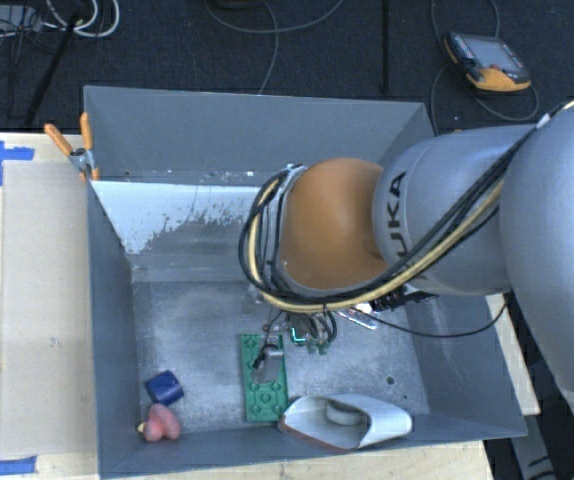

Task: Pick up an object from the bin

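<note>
The gripper sits over the far end of the green plate, near the middle of the bin, probably to grasp it; clenched or released, I cannot tell.

Bin: matt grey metal, scuffed floor. Green plate: studded plastic. Orange wrist cover: smooth.

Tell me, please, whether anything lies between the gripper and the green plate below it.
Nothing visible does: the gripper is right over the upper end of the green plate. The white shoe-like thing lies by its lower end, the blue block apart to the left.
</note>
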`<state>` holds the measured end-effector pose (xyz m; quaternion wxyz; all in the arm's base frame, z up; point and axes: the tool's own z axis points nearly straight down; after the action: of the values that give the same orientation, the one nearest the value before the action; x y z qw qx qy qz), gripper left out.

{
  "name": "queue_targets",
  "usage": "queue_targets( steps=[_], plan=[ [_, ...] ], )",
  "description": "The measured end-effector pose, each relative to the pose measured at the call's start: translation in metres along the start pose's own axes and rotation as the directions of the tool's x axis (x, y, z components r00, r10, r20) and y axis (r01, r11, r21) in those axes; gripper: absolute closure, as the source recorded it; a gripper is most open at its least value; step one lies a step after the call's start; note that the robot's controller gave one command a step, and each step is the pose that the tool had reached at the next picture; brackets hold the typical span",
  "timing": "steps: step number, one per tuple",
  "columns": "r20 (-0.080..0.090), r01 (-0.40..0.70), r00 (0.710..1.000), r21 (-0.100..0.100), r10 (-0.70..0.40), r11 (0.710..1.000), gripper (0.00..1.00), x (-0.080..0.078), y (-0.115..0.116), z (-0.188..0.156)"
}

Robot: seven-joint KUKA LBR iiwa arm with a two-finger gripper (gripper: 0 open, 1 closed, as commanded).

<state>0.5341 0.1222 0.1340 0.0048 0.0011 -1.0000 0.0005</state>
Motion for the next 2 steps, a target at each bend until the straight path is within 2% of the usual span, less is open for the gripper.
queue_targets(
  steps=[1,2],
  plan=[
    [0.018,0.272,0.962,0.001,-0.272,0.962,0.00,0.0309,-0.0465,0.0636],
    [0.028,0.269,0.963,0.001,-0.269,0.963,1.00,0.0276,-0.0455,0.0596]
  ],
)
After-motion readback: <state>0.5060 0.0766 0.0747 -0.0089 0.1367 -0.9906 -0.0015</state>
